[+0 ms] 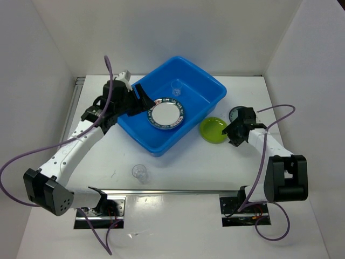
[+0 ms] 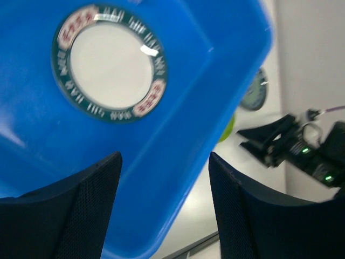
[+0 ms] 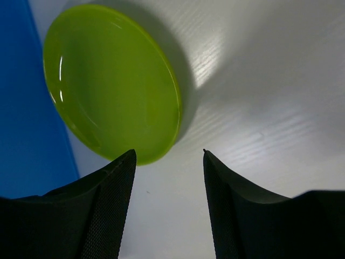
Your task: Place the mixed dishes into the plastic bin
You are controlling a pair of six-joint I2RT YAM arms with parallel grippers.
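Note:
The blue plastic bin (image 1: pixel 202 89) stands mid-table. Inside it lie a teal-and-red-rimmed white plate (image 1: pixel 166 114) and a small clear cup (image 1: pixel 176 86). My left gripper (image 1: pixel 144 100) is open and empty over the bin's left side; its wrist view shows the plate (image 2: pixel 110 62) below in the bin (image 2: pixel 188 135). A lime-green plate (image 1: pixel 213 129) lies on the table right of the bin. My right gripper (image 1: pixel 230 135) is open and empty just right of it, with the plate's (image 3: pixel 110 81) rim near its fingertips (image 3: pixel 121 167). A dark teal saucer (image 1: pixel 235 112) lies behind the right gripper.
Another clear cup (image 1: pixel 139 172) stands on the table in front of the bin, near the arm bases. White walls enclose the table at the back and on both sides. The right wrist view shows the bin's wall (image 3: pixel 27 108) left of the green plate.

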